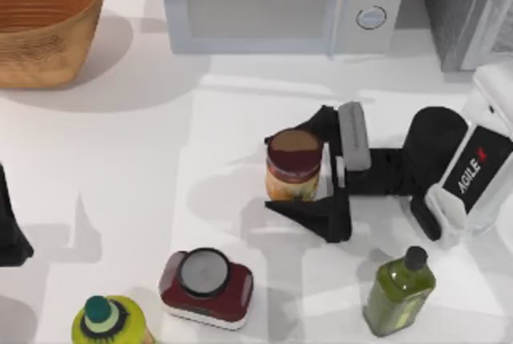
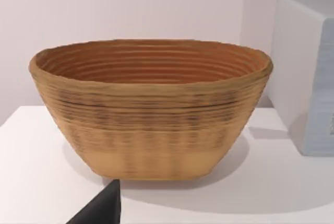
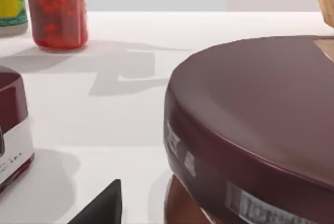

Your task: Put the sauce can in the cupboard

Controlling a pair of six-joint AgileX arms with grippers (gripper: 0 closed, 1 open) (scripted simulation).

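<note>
Sauce can (image 1: 293, 164) stands upright near the middle of the white desk (image 1: 120, 176), a bit toward the desk's right side. Its long axis goes straight up and down, and its dark round top faces up at the camera above. The right pincer (image 1: 309, 172) comes in from the right, lying low and level with the desk. Its two black fingers (image 1: 317, 217) are spread apart, one on each side of the can, so it is open around the can and not yet squeezing it. This looks like the moment just before the grab: a reach from the side lets the fingers close on the can's round body, and the can could stay standing when lifted. In the right wrist view the can's maroon top (image 3: 261, 109) is very close. The cupboard (image 1: 465, 7) is at the back right corner, next to the white microwave (image 1: 280, 3), so the can has yet to travel back there. The left arm (image 1: 10, 224) is parked at the left edge of the desk, and whether its pincer is open cannot be told.
</note>
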